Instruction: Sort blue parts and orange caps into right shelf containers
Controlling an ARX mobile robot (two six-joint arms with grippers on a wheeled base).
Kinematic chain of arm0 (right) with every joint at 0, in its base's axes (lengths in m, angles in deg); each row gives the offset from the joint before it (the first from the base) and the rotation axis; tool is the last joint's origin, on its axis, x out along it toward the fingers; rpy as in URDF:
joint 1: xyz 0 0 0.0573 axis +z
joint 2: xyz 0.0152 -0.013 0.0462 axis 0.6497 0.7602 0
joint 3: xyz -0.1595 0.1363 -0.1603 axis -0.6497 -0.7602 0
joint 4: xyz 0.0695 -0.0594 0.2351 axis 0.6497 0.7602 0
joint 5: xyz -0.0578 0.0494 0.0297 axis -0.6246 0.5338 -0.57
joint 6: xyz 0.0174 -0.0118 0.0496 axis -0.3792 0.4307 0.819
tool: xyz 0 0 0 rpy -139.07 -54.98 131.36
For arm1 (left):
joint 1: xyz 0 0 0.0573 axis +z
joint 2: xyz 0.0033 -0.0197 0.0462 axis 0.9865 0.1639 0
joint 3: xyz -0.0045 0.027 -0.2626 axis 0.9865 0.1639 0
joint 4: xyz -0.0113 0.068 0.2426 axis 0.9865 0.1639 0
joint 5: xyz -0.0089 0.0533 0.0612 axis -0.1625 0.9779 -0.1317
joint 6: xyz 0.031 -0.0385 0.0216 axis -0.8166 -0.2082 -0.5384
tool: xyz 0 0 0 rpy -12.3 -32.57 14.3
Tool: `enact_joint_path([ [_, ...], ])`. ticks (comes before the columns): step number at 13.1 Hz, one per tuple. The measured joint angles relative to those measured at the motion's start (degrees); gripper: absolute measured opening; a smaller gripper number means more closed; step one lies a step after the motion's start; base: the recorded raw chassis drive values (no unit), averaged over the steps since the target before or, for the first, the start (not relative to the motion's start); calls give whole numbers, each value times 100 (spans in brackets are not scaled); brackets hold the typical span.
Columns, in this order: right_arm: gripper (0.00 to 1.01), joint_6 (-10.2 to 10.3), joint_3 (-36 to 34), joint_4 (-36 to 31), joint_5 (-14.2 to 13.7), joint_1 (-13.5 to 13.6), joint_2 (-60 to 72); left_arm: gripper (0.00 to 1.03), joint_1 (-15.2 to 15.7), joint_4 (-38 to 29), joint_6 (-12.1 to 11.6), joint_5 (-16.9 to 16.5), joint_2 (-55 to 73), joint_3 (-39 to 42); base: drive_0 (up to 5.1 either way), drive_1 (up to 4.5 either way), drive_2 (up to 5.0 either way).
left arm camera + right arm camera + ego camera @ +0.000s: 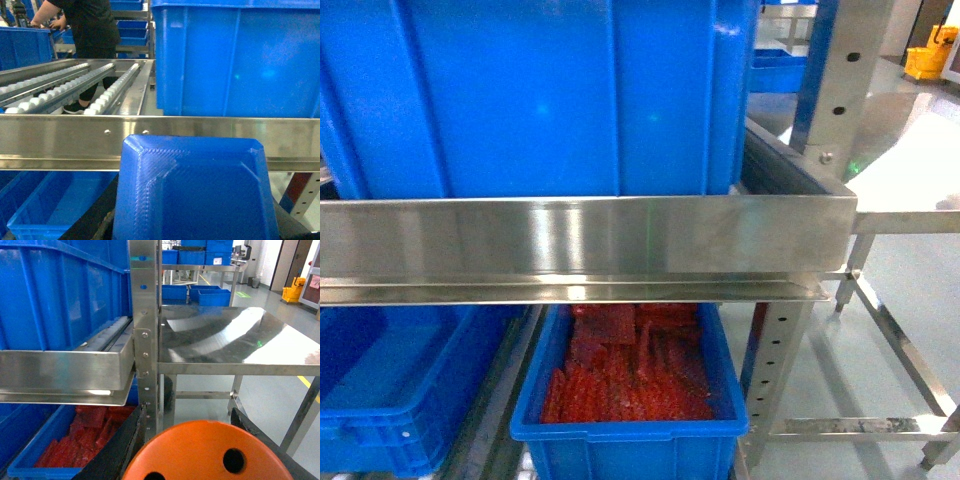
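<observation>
Level, right gripper (pixel 200 460) clasping orange cap (pixel 207 452), left gripper (pixel 195 225) clasping blue part (pixel 192 190)

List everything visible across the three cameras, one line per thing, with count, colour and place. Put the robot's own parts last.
Large crate: one, bright blue, on the upper shelf level.
Shelf rail: one, shiny steel, running across under the large crate.
Lower crate: one, blue, below the rail, filled with red parts.
Second lower crate: one, blue, lower left, contents not visible.
Steel table: one, silver, right of the shelf post.
Roller track: white rollers, left of the large crate.
Person: one, dark clothes, behind the rollers.
Mop bucket: one, yellow, far right background.
Blue part: one, close to the left wrist camera.
Orange cap: one, close to the right wrist camera.
Gripper fingers: black, at the bottom of both wrist views; closed on the held parts.
</observation>
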Motion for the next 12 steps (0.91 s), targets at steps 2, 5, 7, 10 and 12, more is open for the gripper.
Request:
enact_joint_path([
  [2, 44, 0, 0, 7, 0, 0, 0, 44, 0, 0, 0, 4, 0, 0, -481, 136, 348],
  [5, 44, 0, 0, 2, 0, 0, 0, 44, 0, -2, 0, 2, 0, 0, -466, 150, 362],
  [7, 44, 0, 0, 4, -2, 0, 0, 44, 0, -2, 0, 4, 0, 0, -481, 128, 355],
  [10, 44, 0, 0, 13, -2, 0, 0, 44, 0, -2, 0, -2, 0, 0, -480, 130, 355],
  [12, 44, 0, 0, 4, 0, 0, 0, 44, 0, -4, 0, 4, 0, 0, -490, 134, 340],
])
